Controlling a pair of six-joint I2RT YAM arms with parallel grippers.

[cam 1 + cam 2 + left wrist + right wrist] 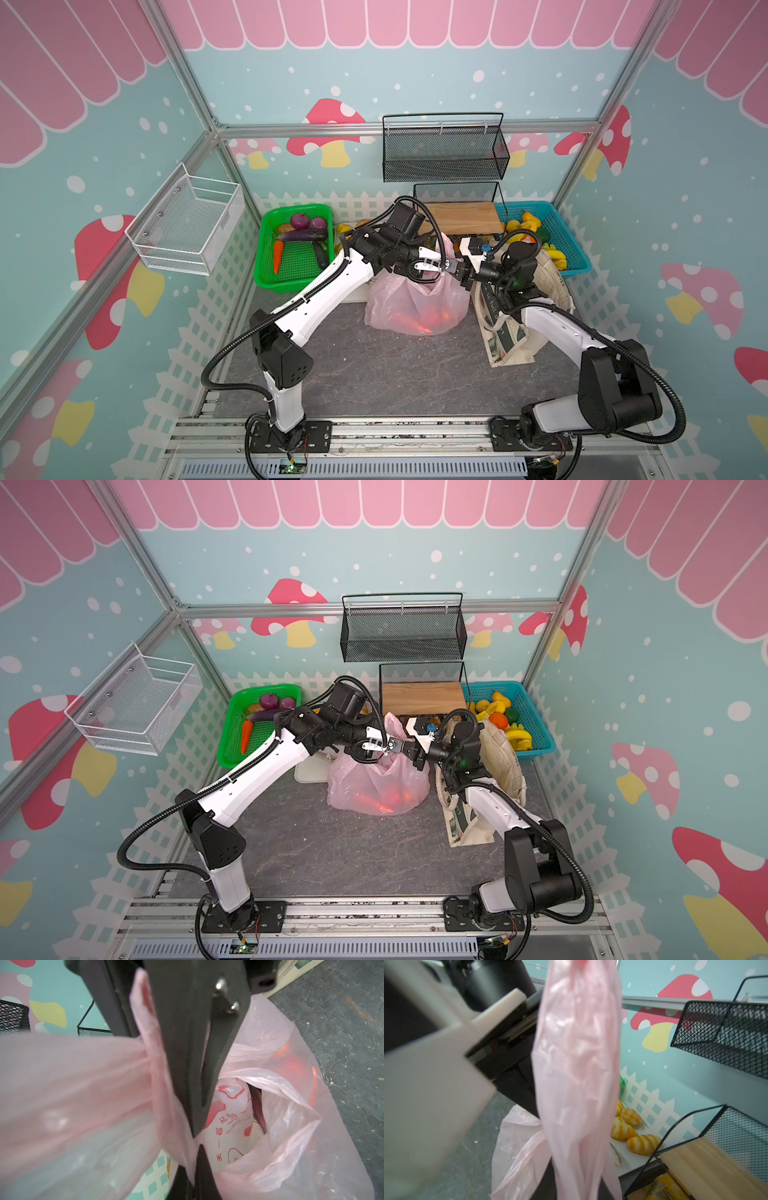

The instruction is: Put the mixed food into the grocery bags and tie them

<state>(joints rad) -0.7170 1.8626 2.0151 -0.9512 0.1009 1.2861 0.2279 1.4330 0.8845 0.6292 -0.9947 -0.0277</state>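
The translucent pink grocery bag [415,303] [376,785] stands mid-table with red and orange food glowing through its plastic [432,320]. Above its mouth both grippers meet tip to tip. My left gripper [441,266] [383,746] [193,1169] is shut on one twisted pink handle [166,1105]. My right gripper [456,268] [400,746] [577,1190] is closing on the other handle [577,1064], which runs up past the camera. A dark purple piece [257,1105] shows inside the open bag. The cream canvas tote [507,336] [469,825] lies to the right, under my right arm.
A green basket [266,274] at back left holds an orange carrot [277,255], a long eggplant [301,236] and purple onions. A blue basket [577,266] of yellow fruit sits at back right. Black mesh racks [444,153] and a wooden board [461,218] stand behind; bread rolls [629,1126] lie beside them.
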